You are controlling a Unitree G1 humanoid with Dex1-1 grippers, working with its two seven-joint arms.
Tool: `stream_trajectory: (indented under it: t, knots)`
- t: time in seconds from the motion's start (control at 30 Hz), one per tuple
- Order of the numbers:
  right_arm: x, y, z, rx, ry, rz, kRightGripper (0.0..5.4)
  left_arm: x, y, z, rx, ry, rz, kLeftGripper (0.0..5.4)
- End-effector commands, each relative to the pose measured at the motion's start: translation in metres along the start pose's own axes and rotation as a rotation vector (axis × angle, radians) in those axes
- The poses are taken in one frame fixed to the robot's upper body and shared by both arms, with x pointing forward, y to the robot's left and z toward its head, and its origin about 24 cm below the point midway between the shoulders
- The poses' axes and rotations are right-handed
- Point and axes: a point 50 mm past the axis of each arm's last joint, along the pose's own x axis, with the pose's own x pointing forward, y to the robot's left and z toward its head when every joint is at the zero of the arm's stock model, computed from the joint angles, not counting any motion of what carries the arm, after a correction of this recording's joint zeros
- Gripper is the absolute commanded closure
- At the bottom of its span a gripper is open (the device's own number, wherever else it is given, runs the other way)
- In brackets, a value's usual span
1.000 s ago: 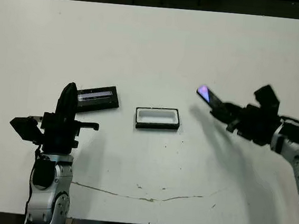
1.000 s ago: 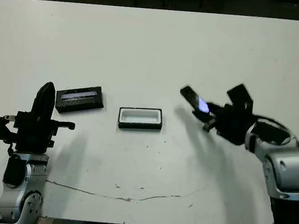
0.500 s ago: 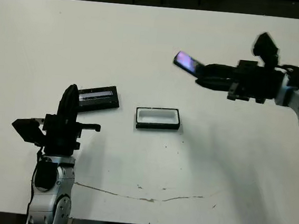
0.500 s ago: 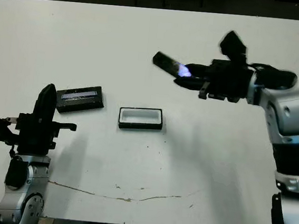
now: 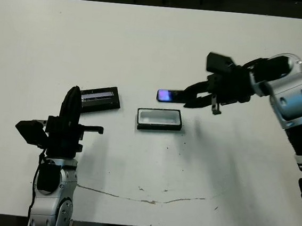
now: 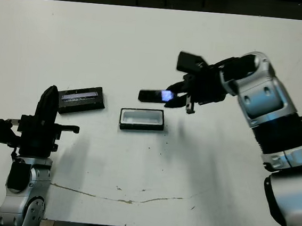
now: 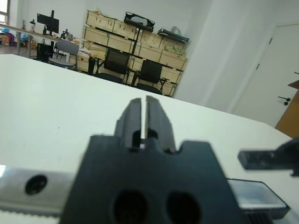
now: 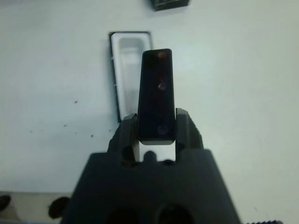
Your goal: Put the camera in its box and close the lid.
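The right gripper [image 5: 191,100] pinches one end of the slim black bar-shaped camera [image 5: 170,95], holding it in the air just above the white-lined black box [image 5: 159,119] mid-table. It looks light, stiff and slick, so an end grip may pivot. The left gripper [image 7: 143,116] is pressed together, empty.

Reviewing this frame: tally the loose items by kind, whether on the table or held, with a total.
Camera: 1, held in the right gripper above the table
Box: 1, open on the table
Lid: 1, flat on the table beside the box
Total: 3
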Motion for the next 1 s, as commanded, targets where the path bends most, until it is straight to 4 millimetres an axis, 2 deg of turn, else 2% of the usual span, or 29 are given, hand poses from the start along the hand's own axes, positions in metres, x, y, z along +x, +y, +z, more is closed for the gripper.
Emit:
stream_trajectory:
  t: [0.03,0.3,0.63,1.0]
  knots:
    - [0.006,0.0,0.006,-0.025,0.024,0.037,4.82,-0.004,0.003,-0.006,0.001,0.039,0.016,5.4]
    - [0.014,0.005,0.006,-0.039,0.007,0.1,4.82,-0.004,0.003,-0.007,0.002,0.049,0.017,5.4]
    - [0.019,0.003,0.003,-0.066,0.033,0.104,4.82,-0.005,0.002,-0.007,0.013,0.048,0.012,5.4]
    - [0.034,0.002,0.007,-0.083,0.066,0.105,4.82,-0.006,0.002,-0.008,0.006,0.046,0.017,5.4]
